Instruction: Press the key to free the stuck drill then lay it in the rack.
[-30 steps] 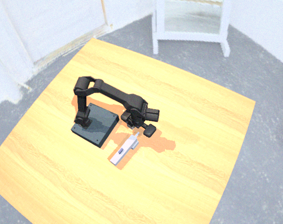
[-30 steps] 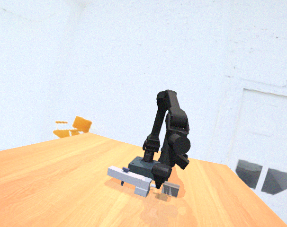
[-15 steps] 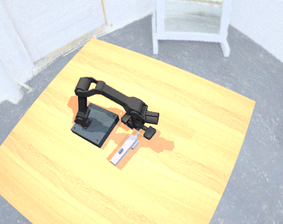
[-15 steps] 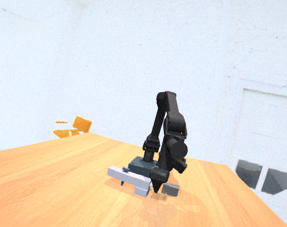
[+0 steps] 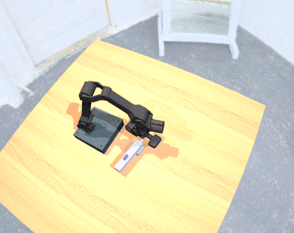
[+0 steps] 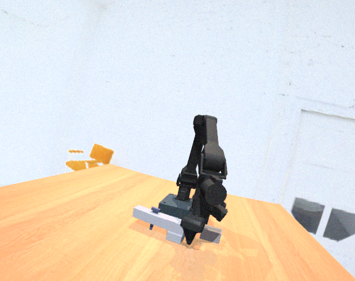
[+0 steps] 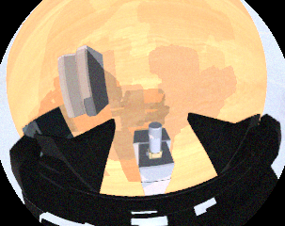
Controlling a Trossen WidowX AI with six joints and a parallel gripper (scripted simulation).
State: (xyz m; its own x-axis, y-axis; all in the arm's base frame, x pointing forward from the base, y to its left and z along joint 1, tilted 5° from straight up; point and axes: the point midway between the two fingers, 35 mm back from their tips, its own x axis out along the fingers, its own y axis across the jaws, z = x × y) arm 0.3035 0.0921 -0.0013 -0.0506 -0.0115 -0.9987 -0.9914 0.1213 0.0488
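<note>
Two fingers of the claw (image 5: 142, 135) (image 6: 198, 232) (image 7: 151, 118), spread wide, with nothing gripped. Hangs low at the bit end of the holder (image 5: 130, 153) (image 6: 159, 219) (image 7: 155, 171), straddling the line of the drill (image 5: 142, 140) (image 7: 155, 137) in the wrist view. Probably held so to let one finger pass down each side before closing. Seems to call for a little more centring first, then a squeeze and a straight pull along the drill's length; a slanted tug might jam it or drag the holder along.

Just out from there, sits in the end of the holder: a short, smooth, pale grey cylinder, round-ended, with a small yellowish patch at its root. Hidden behind a finger in the exterior view.

Farther along the holder, on the side away from the claw, the key (image 5: 125, 157) (image 6: 155, 210), dark blue, head above the top face and thin lower end poking out beneath. Placed crosswise, presumably to drive the drill loose when pressed; impossible to tell whether pushed far enough.

Off beyond the bit end, apart from the holder, the rack (image 6: 211, 234) (image 7: 69, 89), grey and grooved, likely set near for a short carry.
</note>
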